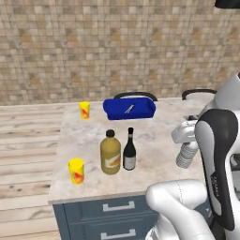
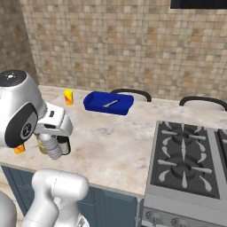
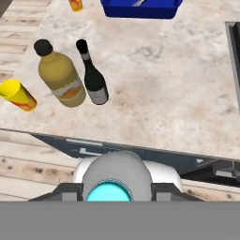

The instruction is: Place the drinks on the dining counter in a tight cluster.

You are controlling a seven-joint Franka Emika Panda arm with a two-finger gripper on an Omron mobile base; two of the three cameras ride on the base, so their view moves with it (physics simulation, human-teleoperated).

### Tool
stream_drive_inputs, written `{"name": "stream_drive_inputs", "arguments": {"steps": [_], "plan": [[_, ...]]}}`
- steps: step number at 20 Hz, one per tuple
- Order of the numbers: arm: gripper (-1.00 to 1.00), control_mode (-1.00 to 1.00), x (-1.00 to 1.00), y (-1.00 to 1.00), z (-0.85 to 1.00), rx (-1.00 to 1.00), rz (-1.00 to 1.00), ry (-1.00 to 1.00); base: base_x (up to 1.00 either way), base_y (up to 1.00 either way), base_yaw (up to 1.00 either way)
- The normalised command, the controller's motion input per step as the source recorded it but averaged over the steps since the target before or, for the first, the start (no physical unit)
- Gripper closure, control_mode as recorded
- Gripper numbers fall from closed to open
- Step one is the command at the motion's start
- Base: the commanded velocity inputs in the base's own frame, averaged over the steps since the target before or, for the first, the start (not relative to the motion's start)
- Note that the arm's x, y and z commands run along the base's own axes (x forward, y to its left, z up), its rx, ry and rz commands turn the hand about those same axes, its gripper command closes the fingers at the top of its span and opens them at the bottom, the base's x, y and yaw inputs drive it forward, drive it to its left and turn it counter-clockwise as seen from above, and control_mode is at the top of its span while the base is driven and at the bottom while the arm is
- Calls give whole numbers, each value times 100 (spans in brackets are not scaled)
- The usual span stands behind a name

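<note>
Left base view: the amber bottle (image 1: 110,153) and the wine bottle (image 1: 129,150) stand upright just beside each other near the front edge of the table (image 1: 154,136), the amber one to the left. A yellow cup (image 1: 76,171) stands near the front left corner, a second cup (image 1: 84,110) near the back left corner, and a blue tray (image 1: 129,108) lies along the back edge. The clear bottle (image 1: 187,155) hangs upright in the hand (image 1: 185,140) over the right part of the table, well apart from the other two bottles; the arm hides part of it.

Right base view: the hand (image 2: 52,135) is clamped on the top of the clear bottle (image 2: 52,147), which hangs below it close to the front edge. The wine bottle (image 2: 65,145) and the amber bottle (image 2: 42,145) show partly behind the clear one. The tray (image 2: 108,103) lies toward the back edge, and a stove (image 2: 186,156) takes up the right end.

Hand view: the blue cap of the clear bottle (image 3: 108,192) sits between the fingers at the bottom, seen from above. Beyond it on the table (image 3: 164,93) stand the amber bottle (image 3: 59,76) and wine bottle (image 3: 93,77), with a cup (image 3: 18,95) to their left.
</note>
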Motion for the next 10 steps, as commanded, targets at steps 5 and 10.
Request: {"name": "stream_drive_inputs", "arguments": {"steps": [5, 10], "plan": [[100, 100, 0, 0, 0, 0, 0, 0, 0, 0, 0], [100, 100, 0, 0, 0, 0, 0, 0, 0, 0, 0]]}}
